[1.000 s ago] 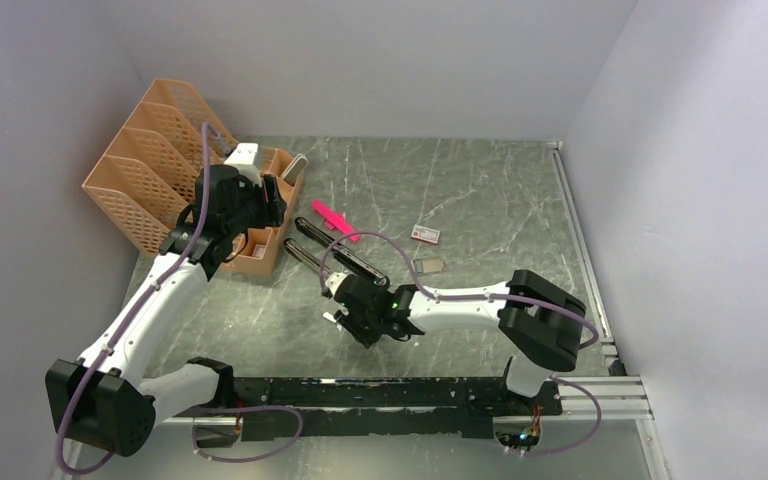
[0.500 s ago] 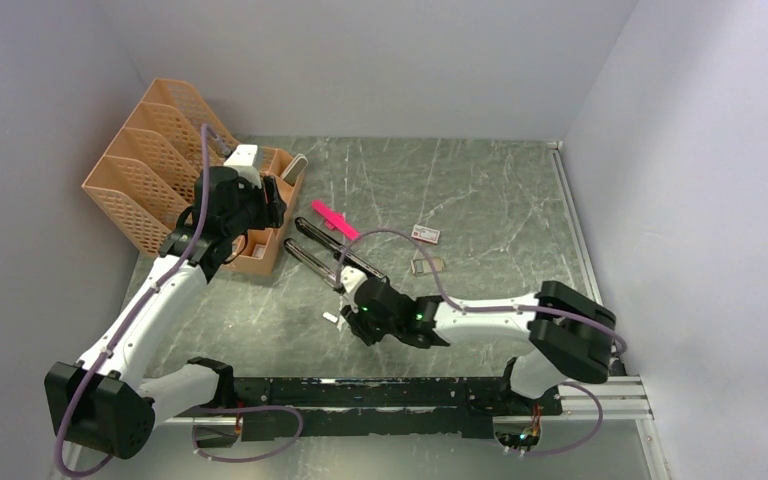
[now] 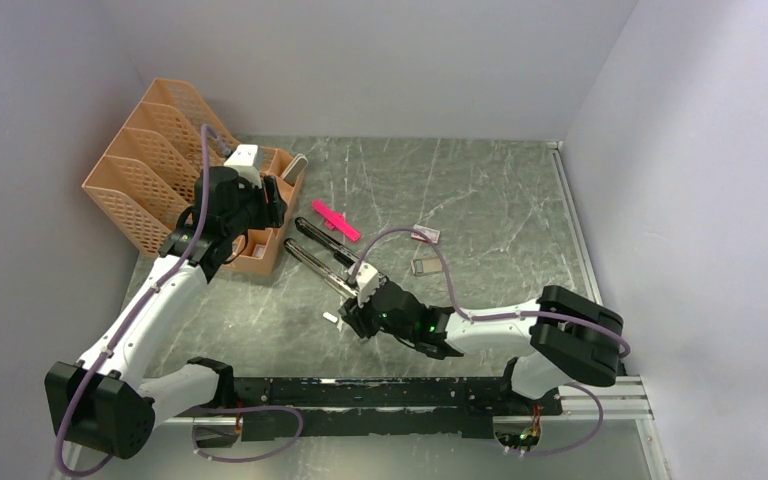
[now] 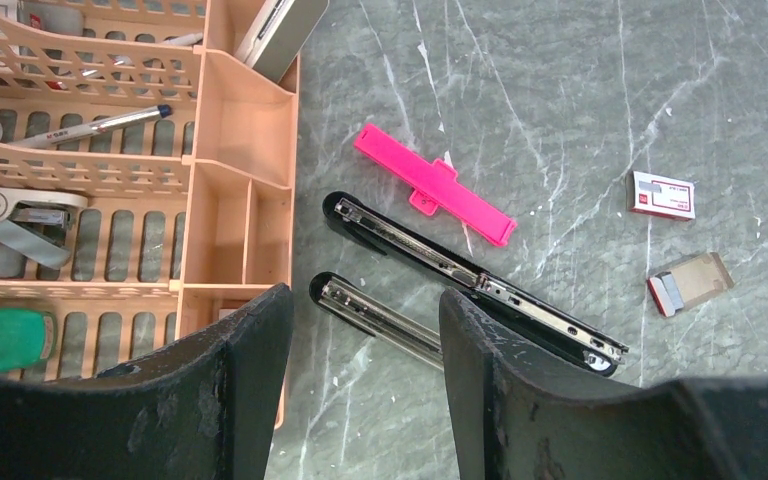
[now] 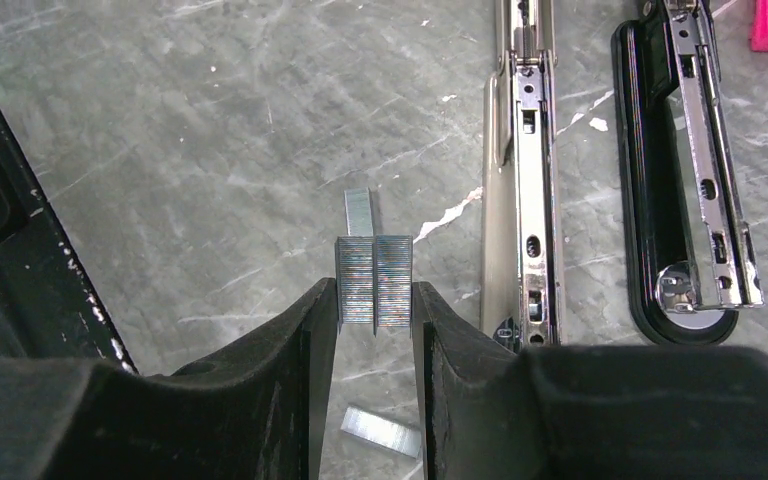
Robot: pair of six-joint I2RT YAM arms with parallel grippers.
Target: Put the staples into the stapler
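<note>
The right arm [image 3: 500,320] has swung its elbow outward, and the right gripper [image 5: 373,300], jaws narrowed onto two side-by-side strips of the staples [image 5: 373,280], sits by the near end of the open stapler [image 5: 685,170], where a skewed pinch could drop or snap a strip short of its rail [image 5: 520,170].

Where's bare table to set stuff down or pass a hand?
Free: far right, between the staple box and side rail; near left, between organizer and right gripper. Crowded: centre, around the stapler and pink piece.
</note>
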